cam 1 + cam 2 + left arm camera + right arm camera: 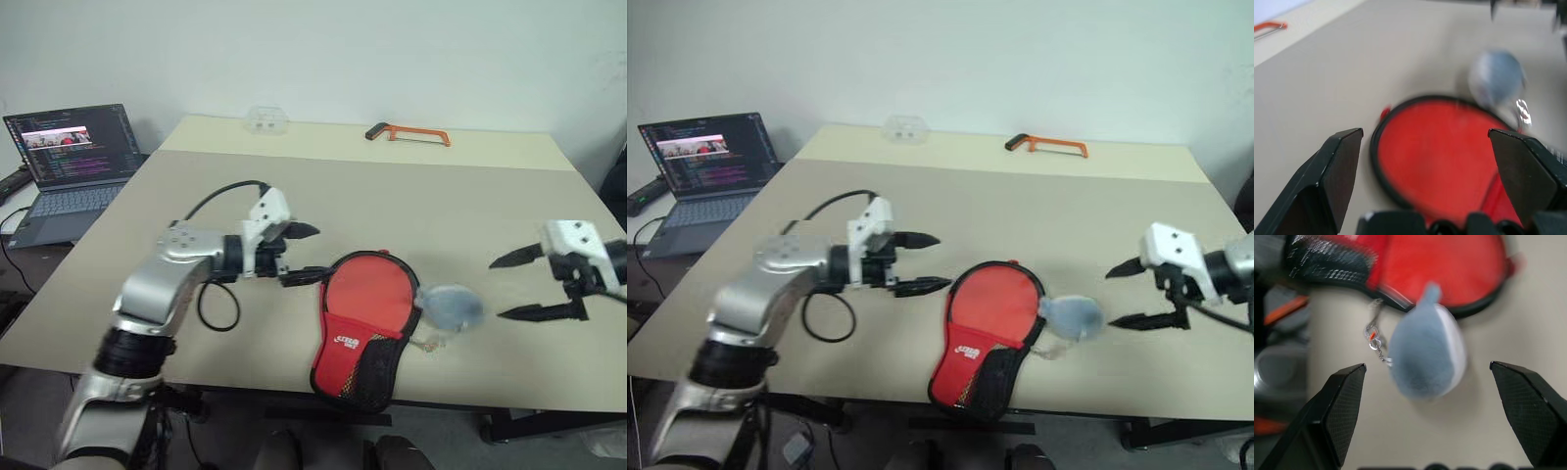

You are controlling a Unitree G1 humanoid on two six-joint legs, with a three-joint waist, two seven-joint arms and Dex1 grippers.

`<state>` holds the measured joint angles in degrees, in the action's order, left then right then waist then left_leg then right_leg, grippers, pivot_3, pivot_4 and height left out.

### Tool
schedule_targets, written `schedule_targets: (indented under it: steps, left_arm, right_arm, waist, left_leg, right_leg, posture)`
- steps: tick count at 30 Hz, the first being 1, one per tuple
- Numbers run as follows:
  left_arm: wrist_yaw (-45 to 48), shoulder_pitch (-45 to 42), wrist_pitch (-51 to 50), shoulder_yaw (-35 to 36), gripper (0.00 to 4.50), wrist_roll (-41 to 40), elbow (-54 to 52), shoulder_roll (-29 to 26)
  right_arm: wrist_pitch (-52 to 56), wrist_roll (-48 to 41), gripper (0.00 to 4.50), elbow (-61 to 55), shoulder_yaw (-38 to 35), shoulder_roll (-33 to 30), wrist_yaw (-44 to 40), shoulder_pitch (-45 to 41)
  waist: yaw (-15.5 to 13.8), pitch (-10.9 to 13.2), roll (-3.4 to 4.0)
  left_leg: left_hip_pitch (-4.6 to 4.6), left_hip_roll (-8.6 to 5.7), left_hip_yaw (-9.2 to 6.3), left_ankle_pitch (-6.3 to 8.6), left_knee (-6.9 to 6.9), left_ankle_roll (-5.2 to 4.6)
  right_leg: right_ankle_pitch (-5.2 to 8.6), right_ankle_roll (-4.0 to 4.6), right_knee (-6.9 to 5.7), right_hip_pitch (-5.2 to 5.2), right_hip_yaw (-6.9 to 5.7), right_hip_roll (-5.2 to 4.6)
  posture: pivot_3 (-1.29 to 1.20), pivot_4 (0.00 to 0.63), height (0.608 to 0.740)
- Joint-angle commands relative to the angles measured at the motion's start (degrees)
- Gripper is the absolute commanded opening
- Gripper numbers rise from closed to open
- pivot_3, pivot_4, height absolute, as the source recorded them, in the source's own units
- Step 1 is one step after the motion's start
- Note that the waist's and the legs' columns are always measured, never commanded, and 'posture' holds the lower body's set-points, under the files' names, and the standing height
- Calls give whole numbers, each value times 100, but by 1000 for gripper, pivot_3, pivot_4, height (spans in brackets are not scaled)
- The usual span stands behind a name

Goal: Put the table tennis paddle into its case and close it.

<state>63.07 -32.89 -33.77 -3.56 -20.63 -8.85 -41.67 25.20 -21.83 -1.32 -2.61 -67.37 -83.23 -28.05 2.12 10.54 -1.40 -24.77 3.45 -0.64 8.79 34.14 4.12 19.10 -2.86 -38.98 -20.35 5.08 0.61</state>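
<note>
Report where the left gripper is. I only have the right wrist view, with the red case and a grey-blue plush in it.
Observer: The left gripper is open, just left of the case's round end, not touching it.
Operator: Give me how the case lies on the table.
Observer: Its narrow mesh end reaches the near edge of the table, and its round end points away from the robot.
Operator: Name what else is out there.
Observer: An orange hacksaw lies at the far edge.
</note>
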Motion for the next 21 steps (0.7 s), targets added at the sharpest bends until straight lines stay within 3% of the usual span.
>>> schedule_targets:
  steps: [1, 4, 9, 15, 19, 21]
  left_arm:
    - [116, 193, 55, 381, 4500, -265, -386, -239]
    - [75, 428, -59, 566, 4500, -446, -638, -385]
    - [-30, 680, -190, 613, 4500, -566, -940, -523]
    - [-206, 827, -317, 669, 4500, -603, -1125, -605]
    - [-297, 956, -407, 704, 4500, -679, -1278, -645]
    - [-336, 978, -433, 703, 4500, -712, -1313, -656]
  right_arm:
    - [827, -118, 4473, 208, -33, 889, 1179, -775]
    - [2157, 51, 4473, 360, 201, 2186, 2683, -1458]
    - [3538, 364, 4473, 756, 266, 3515, 4396, -1779]
    - [3996, 518, 4473, 1036, 428, 3786, 4858, -1631]
    - [4125, 466, 4473, 1039, 479, 3733, 4835, -1532]
    - [4207, 417, 4093, 973, 514, 3732, 4792, -1496]
  waist:
    - [9, 2, -1]
    - [119, 10, -12]
    - [79, 13, -9]
    - [-38, 13, -8]
    - [-24, 13, -8]
    - [-18, 13, -8]
  left_leg:
    - [0, 1, 0, 0, 0, 0]
    - [-3, 13, -5, -3, 8, 0]
    - [-14, 14, -5, -3, 2, 0]
    - [-104, 12, 3, -4, 10, 0]
    - [-110, 15, 12, -4, 16, 0]
    - [-107, 15, 12, -4, 17, 0]
  right_leg:
    - [-1, 2, -1, -1, -1, 1]
    - [-14, 11, -9, -9, 2, 13]
    - [-25, 40, -15, -23, 1, 18]
    - [-28, 43, -34, -121, 1, 16]
    - [-26, 46, -65, -143, 11, 22]
    - [-26, 46, -77, -144, 12, 23]
  posture:
    - [0, 150, 740]
    - [0, 150, 740]
    - [0, 150, 740]
    - [0, 150, 740]
    - [0, 150, 740]
    - [0, 150, 740]
